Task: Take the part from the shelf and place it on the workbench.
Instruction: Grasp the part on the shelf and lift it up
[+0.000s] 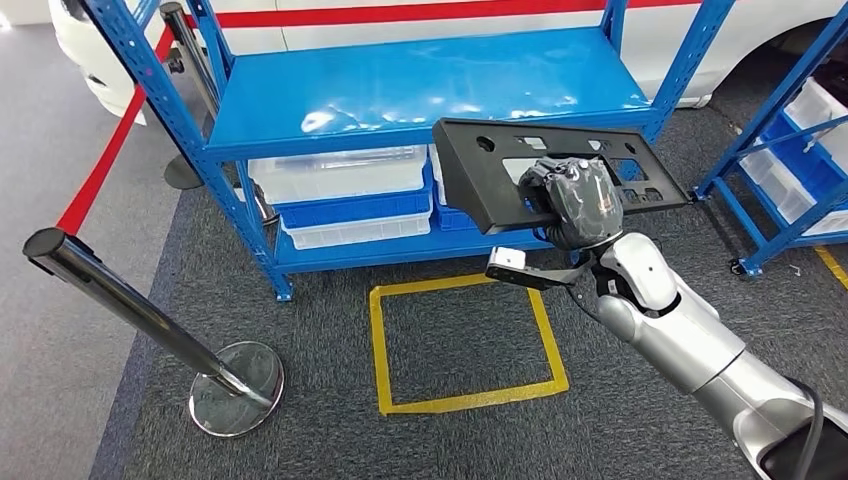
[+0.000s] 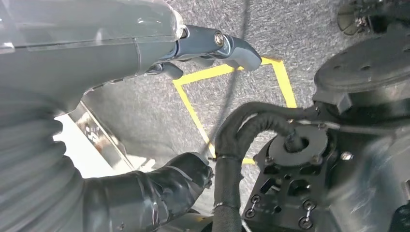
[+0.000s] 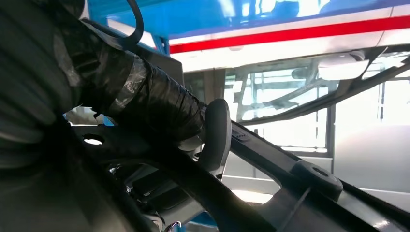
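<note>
Gripping the part [image 1: 545, 170] at its lower edge, the right hand [image 1: 572, 200] has fingers closed round what looks stiff, light plastic.

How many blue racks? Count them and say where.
2: one rack straight ahead, the other at the right edge. More may stand out of frame.

Right hand [image 1: 572, 200] covers the part's [image 1: 480, 165] middle — fingers hidden.
</note>
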